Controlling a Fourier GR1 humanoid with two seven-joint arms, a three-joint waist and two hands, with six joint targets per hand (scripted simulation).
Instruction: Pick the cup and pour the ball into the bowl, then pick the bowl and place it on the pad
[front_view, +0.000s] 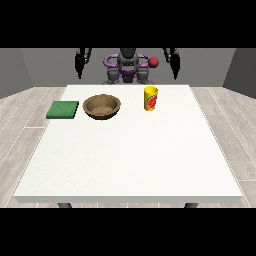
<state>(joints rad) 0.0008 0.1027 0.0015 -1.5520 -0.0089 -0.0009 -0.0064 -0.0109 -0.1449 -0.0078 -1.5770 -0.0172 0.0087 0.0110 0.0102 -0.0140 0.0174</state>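
Note:
A yellow cup (150, 98) with a red mark stands upright on the white table (130, 160), right of centre at the back. Above it a red ball shows from this side. A brown bowl (102, 106) sits to its left. A flat green pad (63, 109) lies further left, near the table's edge. Both hands hang behind the table's far edge, away from everything. The hand at the view's left (79, 70) and the hand at the view's right (175, 70) point downward with straight fingers and hold nothing.
A small red round thing (154, 62) shows beside the robot's torso (128, 67), above the cup. The table's front half is bare white surface. Grey plank floor surrounds the table.

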